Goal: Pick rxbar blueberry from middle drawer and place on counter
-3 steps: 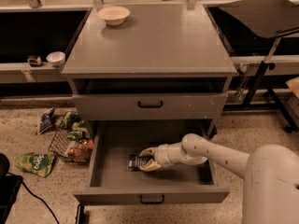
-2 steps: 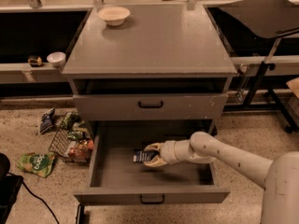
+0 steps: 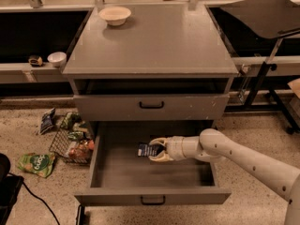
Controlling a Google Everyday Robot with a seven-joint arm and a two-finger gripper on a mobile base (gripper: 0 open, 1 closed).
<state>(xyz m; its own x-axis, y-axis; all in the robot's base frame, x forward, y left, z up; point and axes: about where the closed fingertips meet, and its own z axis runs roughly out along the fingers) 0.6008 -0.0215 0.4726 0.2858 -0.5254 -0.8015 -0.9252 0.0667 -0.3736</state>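
The middle drawer (image 3: 117, 172) is pulled open below the closed upper handled front (image 3: 151, 105). My gripper (image 3: 156, 150) reaches in from the right and is shut on the rxbar blueberry (image 3: 148, 149), a dark navy bar with white print. It holds the bar lifted above the drawer floor, near the drawer's middle. The grey counter (image 3: 150, 43) is the cabinet's top, well above the gripper.
A cream bowl (image 3: 115, 15) sits at the counter's back left. A wire basket (image 3: 74, 144) with snacks and loose green and dark blue snack bags (image 3: 37, 163) lie on the floor to the left. A small white cup (image 3: 56, 58) stands on the left shelf. A black stand (image 3: 262, 81) is at right.
The gripper has risen and moved back with the bar, which has left the drawer floor. The arm has drawn up and to the right.
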